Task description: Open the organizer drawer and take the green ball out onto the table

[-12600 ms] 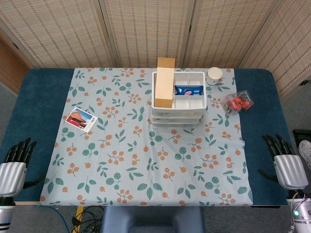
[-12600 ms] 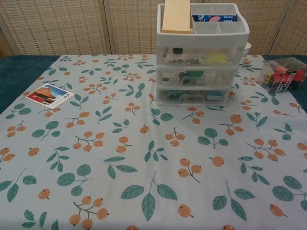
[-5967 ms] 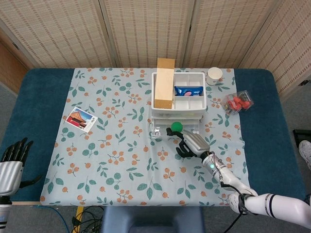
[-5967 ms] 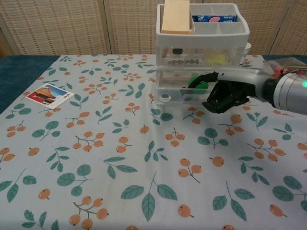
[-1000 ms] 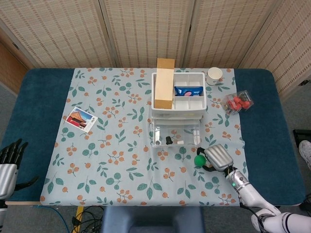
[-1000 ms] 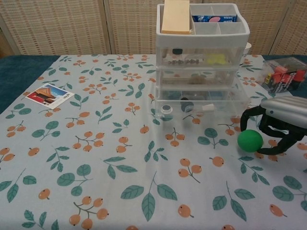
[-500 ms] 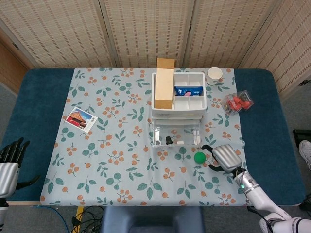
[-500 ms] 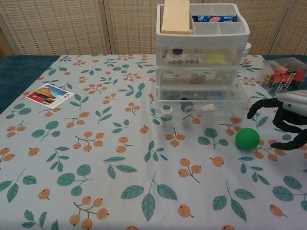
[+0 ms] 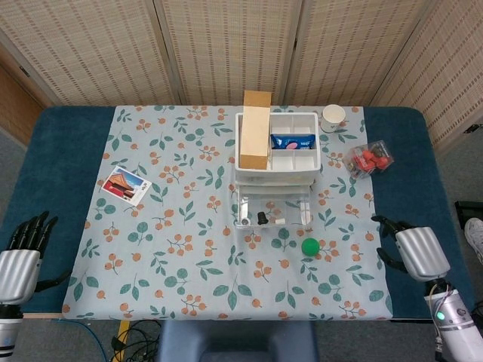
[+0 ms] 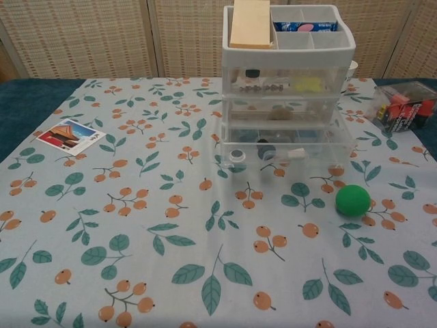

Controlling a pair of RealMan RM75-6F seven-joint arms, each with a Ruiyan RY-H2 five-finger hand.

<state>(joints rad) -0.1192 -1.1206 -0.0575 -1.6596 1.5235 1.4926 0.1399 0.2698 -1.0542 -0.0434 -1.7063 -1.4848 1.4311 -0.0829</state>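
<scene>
The green ball (image 9: 309,246) (image 10: 352,199) lies on the floral tablecloth, just in front and to the right of the organizer. The white organizer (image 9: 277,154) (image 10: 289,75) has its middle drawer (image 9: 272,211) (image 10: 287,148) pulled out, with small items inside. My right hand (image 9: 419,253) hovers over the blue table edge at the far right, well apart from the ball, fingers spread and holding nothing; the chest view does not show it. My left hand (image 9: 20,255) hovers at the lower left corner, fingers apart and empty.
A tan wooden block (image 9: 256,128) stands in the organizer's top tray beside a blue packet (image 9: 293,140). A white cup (image 9: 333,116) and a clear box of red items (image 9: 368,158) sit at the back right. A picture card (image 9: 126,185) lies on the left.
My right hand has let go of the ball and drawn back to the right, off the cloth and out of the chest view. The ball stays on the table.
</scene>
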